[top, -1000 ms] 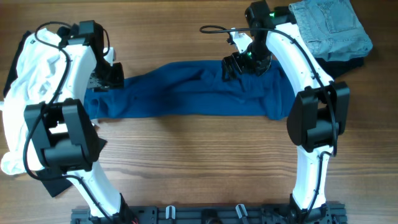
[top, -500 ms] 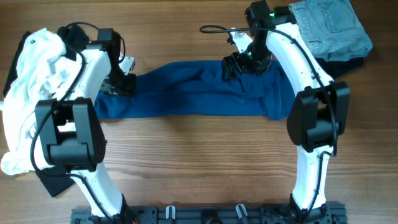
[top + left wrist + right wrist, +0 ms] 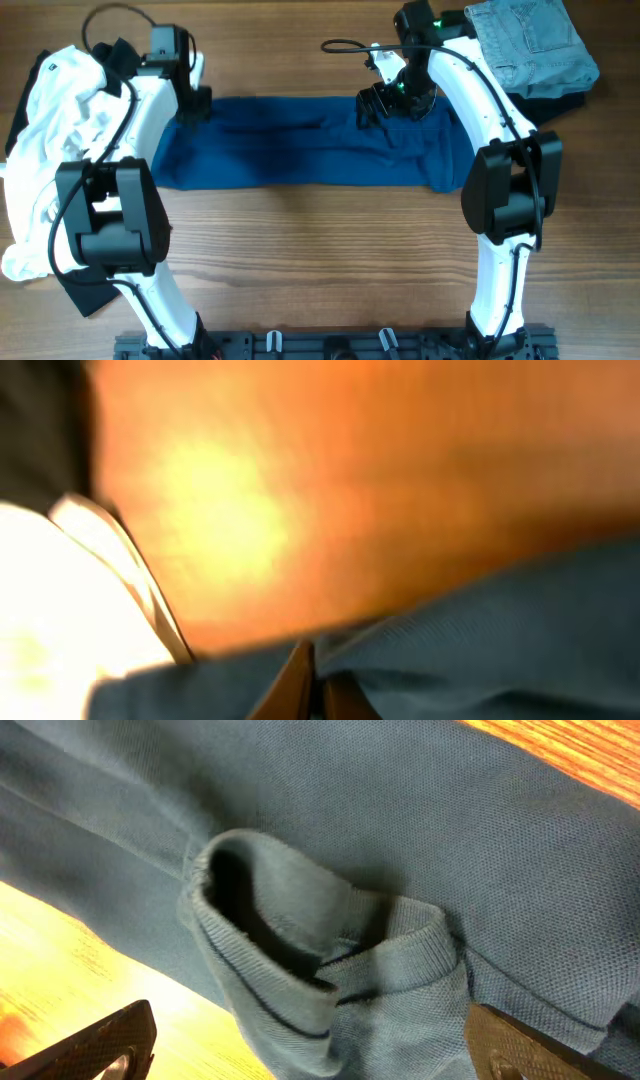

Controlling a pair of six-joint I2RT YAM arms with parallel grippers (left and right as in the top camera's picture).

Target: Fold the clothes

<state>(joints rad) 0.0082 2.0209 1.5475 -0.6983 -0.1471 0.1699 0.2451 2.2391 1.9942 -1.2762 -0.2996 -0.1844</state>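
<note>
The teal-blue shirt (image 3: 300,145) lies as a long flat band across the middle of the table. My left gripper (image 3: 193,104) is at its far left corner. In the blurred left wrist view its fingers (image 3: 318,690) are shut on a fold of the shirt (image 3: 500,640). My right gripper (image 3: 376,106) hovers over the shirt's far edge near the collar. In the right wrist view its fingers (image 3: 315,1050) are wide open on either side of the ribbed collar (image 3: 300,950), holding nothing.
Pale folded jeans (image 3: 535,40) lie on a dark cloth (image 3: 560,100) at the far right corner. A pile of white clothes (image 3: 40,130) fills the left edge and shows in the left wrist view (image 3: 50,600). A dark cloth (image 3: 85,295) lies at the near left.
My left gripper has moved toward the far edge with the shirt's left corner, spreading that end wider and flatter. The right arm has not moved.
</note>
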